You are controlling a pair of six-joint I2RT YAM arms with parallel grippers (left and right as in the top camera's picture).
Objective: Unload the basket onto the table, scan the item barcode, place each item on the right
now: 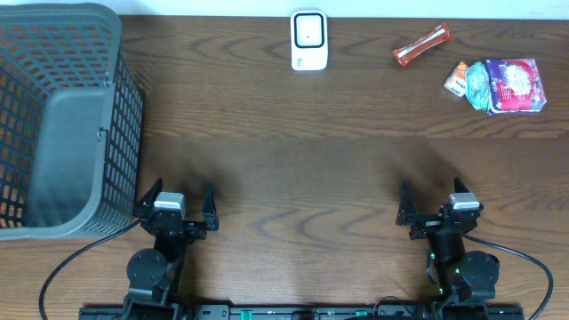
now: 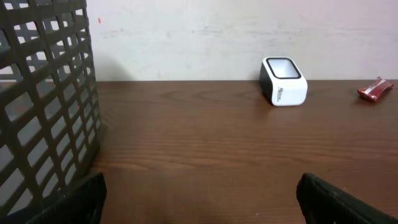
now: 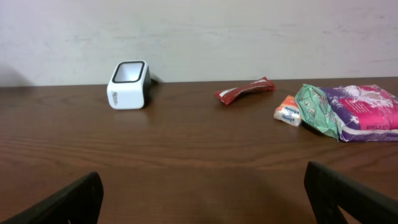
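L gripper (image 1: 184, 197) & R gripper (image 1: 430, 197) both released, empty, near edge; scanner (image 1: 308, 40) far center, snack packs (image 1: 511, 85) far right.

The table (image 1: 293, 151) is dark brown with streaky wood grain. The basket (image 1: 120, 98) is dark grey, its walls an open grid. The scanner (image 1: 309, 40) is white with a black-rimmed window. The stick wrapper (image 1: 421, 45) is red-orange, the small packet (image 1: 457, 78) orange and white, the pouch (image 1: 477, 84) green, the pack (image 1: 517, 84) pink, purple and white.
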